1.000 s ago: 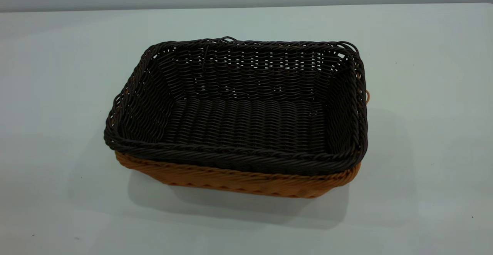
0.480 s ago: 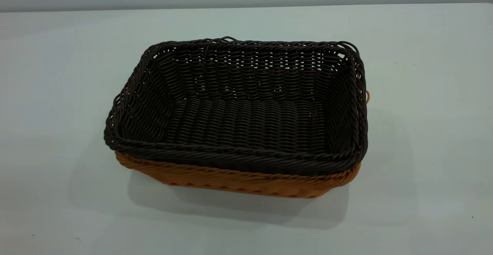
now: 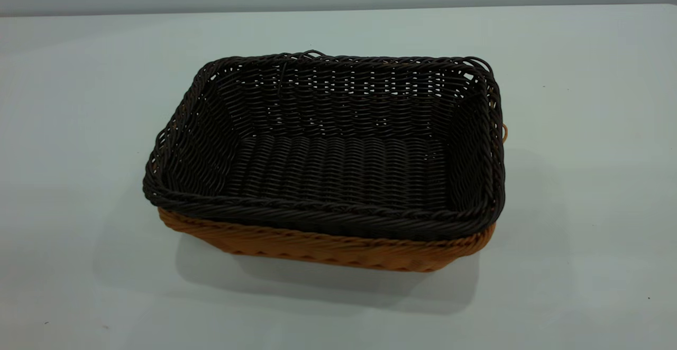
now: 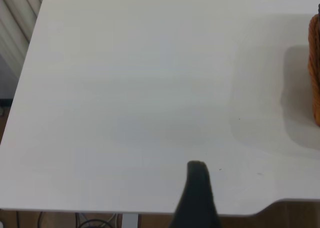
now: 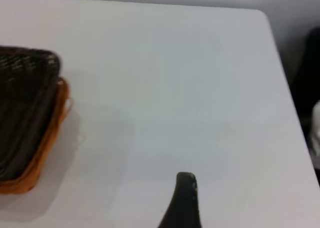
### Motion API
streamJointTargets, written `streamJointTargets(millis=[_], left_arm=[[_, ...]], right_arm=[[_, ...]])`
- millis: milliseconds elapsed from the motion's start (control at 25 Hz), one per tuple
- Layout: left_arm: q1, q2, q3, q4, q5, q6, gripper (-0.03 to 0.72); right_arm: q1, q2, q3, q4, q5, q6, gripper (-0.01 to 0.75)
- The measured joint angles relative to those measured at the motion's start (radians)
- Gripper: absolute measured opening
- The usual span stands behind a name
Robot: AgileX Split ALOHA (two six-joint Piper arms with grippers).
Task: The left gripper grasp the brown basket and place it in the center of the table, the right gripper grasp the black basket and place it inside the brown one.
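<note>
L gripper [image 4: 197, 198]: mine, up over bare table on the L side, well apart from the baskets. Only one dark finger shows in L wrist view, so can't tell how far open it is. Holds nothing that I can see.

table [image 3: 79, 101]: white, flat. Soft shadow around the basket pair. A few tiny dark specks near the front edge, nothing else on it in ext view.

brown basket [image 3: 328, 249]: sits on table, roughly mid-table in ext view. Only its front wall and a bit of rim show below the dark one; small loop handle peeks out at the R short end. In L wrist view just a sliver of its orange side at the frame edge.

black basket [image 3: 338, 165]: nested inside the brown one, rim riding just above the tan rim, open side up, nothing in it. Sits level-ish, snug on all visible sides. Why so: that's the task's end layout, brown as outer, black as liner.

R gripper [image 5: 184, 203]: mine too, over bare table on the R side, near but apart from the stacked pair. One finger visible only, opening can't tell. Nothing seen in it.

in the way: nothing btwn either gripper and the baskets.

status, my guess: both placements look done.
</note>
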Motion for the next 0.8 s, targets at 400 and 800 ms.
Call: streamJointTargets(millis=[400, 800], left_arm=[[0.000, 0.000, 0.000, 0.000, 0.000, 0.000, 0.549], [0.000, 0.000, 0.000, 0.000, 0.000, 0.000, 0.549]], right_arm=[[-0.002, 0.000, 0.000, -0.051, -0.001, 0.072, 0.591], [-0.002, 0.000, 0.000, -0.053, -0.001, 0.073, 0.591]])
